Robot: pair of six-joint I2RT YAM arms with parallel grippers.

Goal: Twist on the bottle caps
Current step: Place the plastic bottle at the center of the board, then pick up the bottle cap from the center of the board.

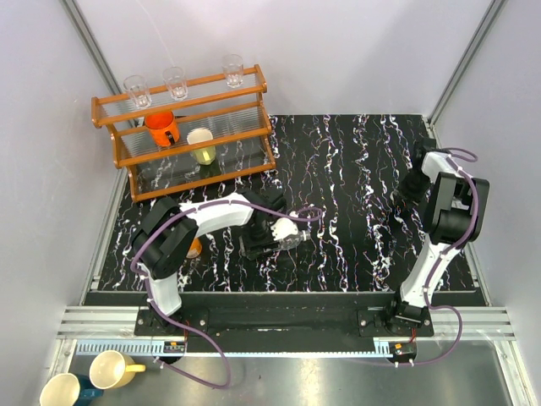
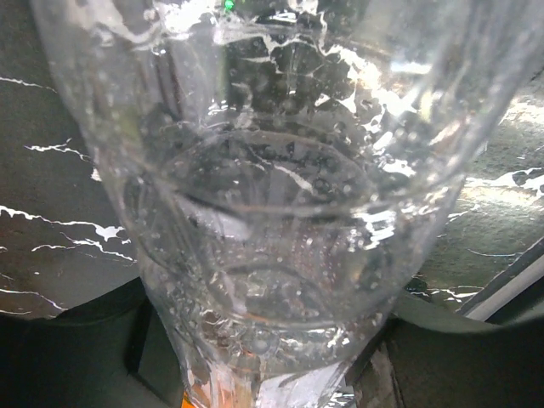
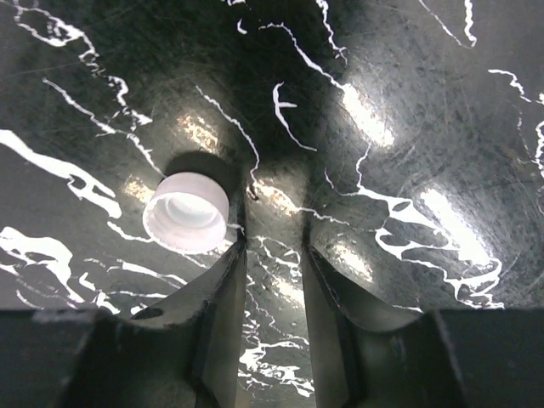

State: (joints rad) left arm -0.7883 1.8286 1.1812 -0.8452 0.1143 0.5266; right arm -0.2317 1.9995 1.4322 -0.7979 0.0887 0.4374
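One white cap point(image 3: 186, 212) is lying just outside the right gripper's point(image 3: 274, 246) narrowly parted, empty jaws. The clear bottle point(image 2: 272, 212) is hiding the left gripper's point(image 1: 287, 238) jaws, so I can't tell.

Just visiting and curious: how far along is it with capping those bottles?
No cap shows as screwed on yet. In hand: the left gripper seems to hold the clear bottle, while the right gripper hovers open beside a white cap lying open side up on the table, ungripped. Left: grasp that cap, twist it on, then see to the orange bottle, half hidden under the left arm.
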